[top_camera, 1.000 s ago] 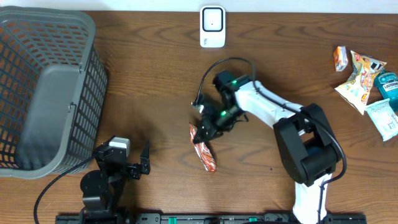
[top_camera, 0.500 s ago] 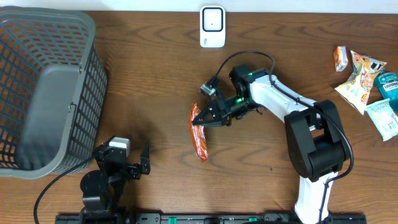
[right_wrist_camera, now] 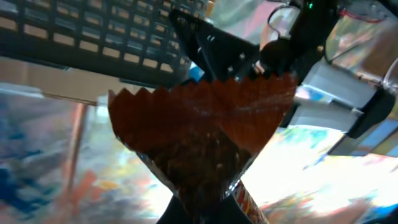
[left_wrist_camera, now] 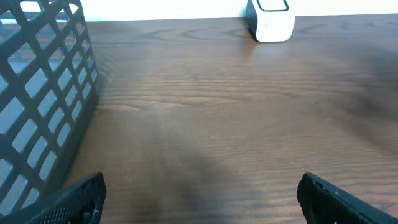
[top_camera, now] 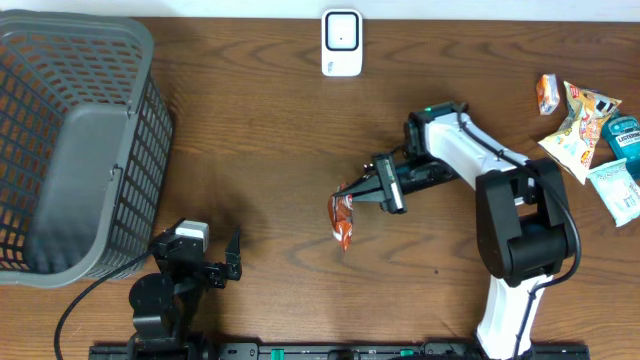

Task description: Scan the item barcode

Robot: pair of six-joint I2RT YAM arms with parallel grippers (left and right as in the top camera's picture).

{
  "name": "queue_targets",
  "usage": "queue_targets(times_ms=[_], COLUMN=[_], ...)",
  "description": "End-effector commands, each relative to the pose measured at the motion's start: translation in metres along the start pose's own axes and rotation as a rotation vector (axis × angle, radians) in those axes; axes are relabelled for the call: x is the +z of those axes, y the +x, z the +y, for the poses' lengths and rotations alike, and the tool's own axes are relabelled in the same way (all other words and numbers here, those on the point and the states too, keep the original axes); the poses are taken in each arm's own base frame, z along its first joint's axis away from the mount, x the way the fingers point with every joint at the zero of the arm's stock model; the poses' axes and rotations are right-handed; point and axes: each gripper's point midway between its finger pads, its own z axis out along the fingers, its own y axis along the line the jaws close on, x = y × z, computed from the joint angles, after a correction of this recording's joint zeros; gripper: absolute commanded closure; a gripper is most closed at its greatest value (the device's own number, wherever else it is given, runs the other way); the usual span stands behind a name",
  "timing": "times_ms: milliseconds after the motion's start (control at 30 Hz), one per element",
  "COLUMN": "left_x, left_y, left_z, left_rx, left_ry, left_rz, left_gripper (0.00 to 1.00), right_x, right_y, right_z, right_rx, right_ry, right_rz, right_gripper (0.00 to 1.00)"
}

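Your right claw is now sitting further right, clamping the red packet over the surface, well short of the white scanner. Packet print is blurring, unreadable. Left claw is gaping wide, empty.

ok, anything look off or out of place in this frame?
Only the red snack packet: the right pincer pinches it near one end, so the wrapper bunches narrow at the grip and fans out beyond it. Nothing spilled or torn that I can see; the scanner stands upright.
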Motion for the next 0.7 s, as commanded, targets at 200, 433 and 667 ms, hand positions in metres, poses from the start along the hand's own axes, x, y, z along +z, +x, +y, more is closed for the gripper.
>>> queue_targets(times_ms=[200, 433, 667], left_x=[0.002, 0.002, 0.002], left_y=[0.011, 0.011, 0.011], left_z=[0.001, 0.001, 0.001], left_rx=[-0.017, -0.017, -0.017], left_ry=[-0.005, -0.005, -0.005], left_rz=[0.032, 0.032, 0.032], left_gripper=[0.02, 0.02, 0.02], right_x=[-0.007, -0.016, -0.037], right_y=[0.002, 0.001, -0.005], right_z=[0.010, 0.014, 0.013], right_rx=[-0.033, -0.357, -0.631], right_ry=[-0.049, -0.071, -0.061], right_rz=[0.002, -0.020, -0.077], right_gripper=[0.99, 0.99, 0.99])
